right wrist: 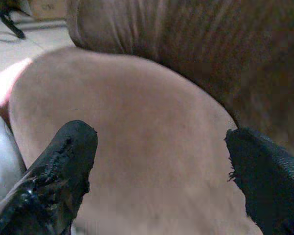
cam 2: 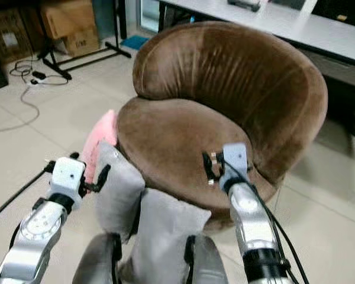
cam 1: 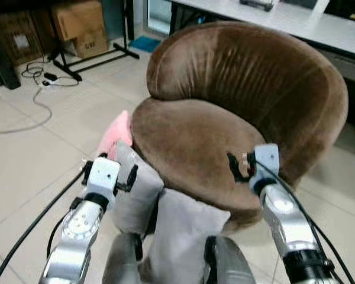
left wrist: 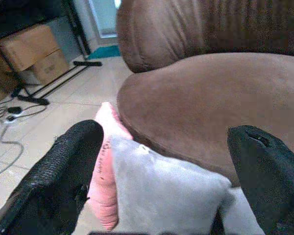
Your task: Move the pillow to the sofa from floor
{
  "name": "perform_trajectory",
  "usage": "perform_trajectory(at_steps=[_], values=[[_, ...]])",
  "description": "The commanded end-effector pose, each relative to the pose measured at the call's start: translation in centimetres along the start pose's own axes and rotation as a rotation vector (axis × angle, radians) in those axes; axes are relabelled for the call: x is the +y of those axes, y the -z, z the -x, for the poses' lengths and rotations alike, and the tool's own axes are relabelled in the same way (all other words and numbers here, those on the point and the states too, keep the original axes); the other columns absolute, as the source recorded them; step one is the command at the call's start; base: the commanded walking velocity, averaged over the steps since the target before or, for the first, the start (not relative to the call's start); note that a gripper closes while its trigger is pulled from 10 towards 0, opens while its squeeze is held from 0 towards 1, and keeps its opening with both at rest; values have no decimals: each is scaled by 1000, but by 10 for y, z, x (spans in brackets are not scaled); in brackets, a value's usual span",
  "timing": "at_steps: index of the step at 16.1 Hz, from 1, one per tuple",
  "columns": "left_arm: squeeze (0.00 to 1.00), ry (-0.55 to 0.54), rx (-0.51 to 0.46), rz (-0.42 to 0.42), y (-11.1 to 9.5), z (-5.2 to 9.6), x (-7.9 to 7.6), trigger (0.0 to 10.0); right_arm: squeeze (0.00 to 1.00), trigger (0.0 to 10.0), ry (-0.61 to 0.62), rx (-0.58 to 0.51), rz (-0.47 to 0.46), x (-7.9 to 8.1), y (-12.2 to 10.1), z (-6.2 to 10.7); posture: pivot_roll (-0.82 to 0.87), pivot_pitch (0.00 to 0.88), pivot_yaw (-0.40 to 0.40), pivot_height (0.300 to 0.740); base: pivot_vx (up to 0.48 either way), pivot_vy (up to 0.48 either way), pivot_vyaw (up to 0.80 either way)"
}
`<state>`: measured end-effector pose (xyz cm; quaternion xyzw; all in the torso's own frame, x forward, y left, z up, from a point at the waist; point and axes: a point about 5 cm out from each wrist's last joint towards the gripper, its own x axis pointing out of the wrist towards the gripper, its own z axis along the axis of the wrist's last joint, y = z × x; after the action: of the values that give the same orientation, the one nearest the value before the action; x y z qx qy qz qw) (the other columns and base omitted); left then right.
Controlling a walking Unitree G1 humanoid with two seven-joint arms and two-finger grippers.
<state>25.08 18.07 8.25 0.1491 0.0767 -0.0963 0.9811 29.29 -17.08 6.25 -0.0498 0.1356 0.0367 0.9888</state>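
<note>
While the pillow (cam 1: pixel 136 195) leans on the sofa (cam 1: pixel 225 118), we reach.
Left gripper (cam 1: pixel 109 168) and right gripper (cam 1: pixel 239 165) gape empty, ready to lift it.

Sofa (cam 1: pixel 236 100): brown velvety cloth, matt. Pillow (left wrist: pixel 161 191): grey soft cloth. Floor (cam 1: pixel 29 160): smooth glossy tiles.

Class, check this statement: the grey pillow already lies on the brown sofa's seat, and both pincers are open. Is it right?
Not quite. The pillow is not on the seat; it leans against the sofa front, as the left eye view shows. Both the left pincer and right pincer are indeed open.
</note>
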Motion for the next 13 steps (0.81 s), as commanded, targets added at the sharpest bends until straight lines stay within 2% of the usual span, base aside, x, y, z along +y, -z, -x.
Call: perform_trajectory(at_steps=[1, 3, 5, 7, 9, 10, 11, 13], values=[[0, 53, -25, -4, -5, -3, -6, 10000, 0, 10000, 37, 57, 8, -13, 7, 2, 53, 0, -80, 573, 0, 0, 0], [0, 96, -20, -8, -5, -1, -9, 10000, 0, 10000, -17, 134, -21, -14, 15, 1, 55, 0, -82, 573, 0, 0, 0], [0, 138, -18, -12, -5, 0, -11, 10000, 0, 10000, -79, 189, -95, -13, 17, -5, 60, 0, -85, 573, 0, 0, 0], [0, 137, -23, -10, -6, 0, -9, 10000, 0, 10000, -102, 215, -108, -11, 17, -13, 62, 0, -82, 573, 0, 0, 0], [0, 116, -19, -7, -3, 8, -7, 10000, 0, 10000, -131, 274, -127, -4, 24, -17, 52, 0, -68, 573, 0, 0, 0], [0, 113, -27, 2, -5, 10, -7, 10000, 0, 10000, -134, 290, -169, -1, 28, -18, 57, 0, -70, 573, 0, 0, 0], [0, 99, -40, 8, -8, 11, -6, 10000, 1000, 10000, -112, 314, -232, 1, 32, -20, 56, 0, -64, 573, 0, 0, 0], [0, 73, -50, 13, -10, 15, 0, 10000, 1000, 10000, -60, 349, -308, 2, 39, -23, 47, 0, -55, 573, 0, 0, 0]])
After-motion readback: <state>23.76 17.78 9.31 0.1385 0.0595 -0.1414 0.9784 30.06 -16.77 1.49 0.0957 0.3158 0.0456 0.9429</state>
